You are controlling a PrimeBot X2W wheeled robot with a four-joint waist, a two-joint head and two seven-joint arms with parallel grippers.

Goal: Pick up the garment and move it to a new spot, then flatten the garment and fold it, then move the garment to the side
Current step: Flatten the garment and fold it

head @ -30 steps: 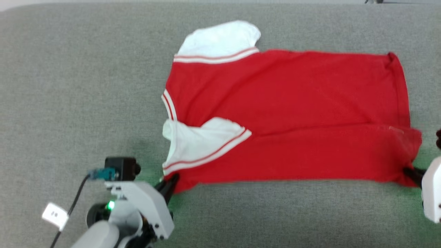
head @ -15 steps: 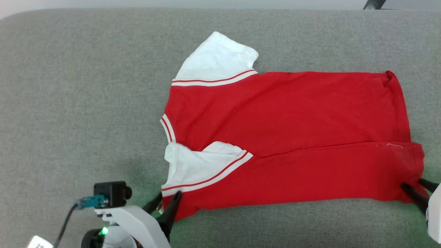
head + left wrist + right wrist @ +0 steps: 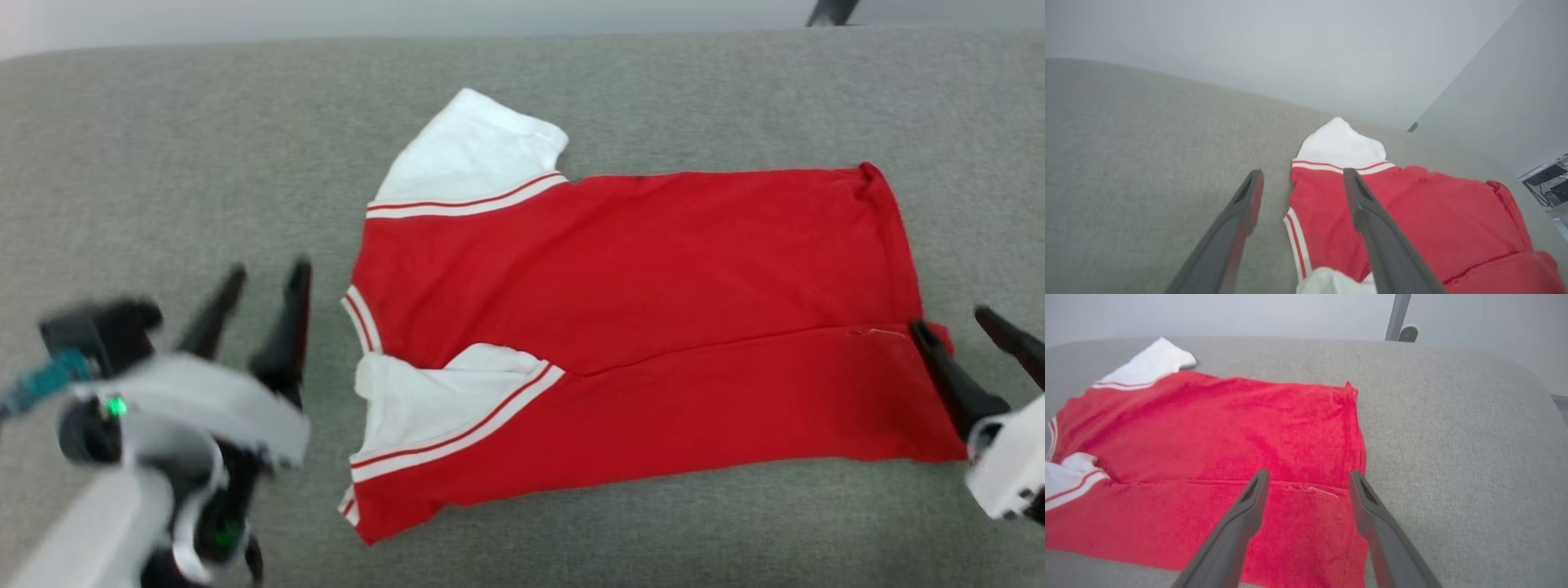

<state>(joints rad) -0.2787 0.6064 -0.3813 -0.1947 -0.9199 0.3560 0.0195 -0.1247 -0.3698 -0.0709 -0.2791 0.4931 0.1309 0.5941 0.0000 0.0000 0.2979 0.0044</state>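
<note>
Both left end effector (image 3: 269, 268) and right end effector (image 3: 951, 318) gape empty.

left pincer (image 3: 269, 271): blurred | right pincer (image 3: 951, 320): body cut off at frame's right edge

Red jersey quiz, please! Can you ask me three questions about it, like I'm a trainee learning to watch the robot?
1. True or false: the red jersey is bunched up in a ball.
2. Pick one: the left hand is A) clamped on the jersey, B) open beside the jersey, C) under the jersey.
3. Fill in: the far sleeve is ____ with red stripes.

Key: 1 false; 2 B; 3 white.
</note>
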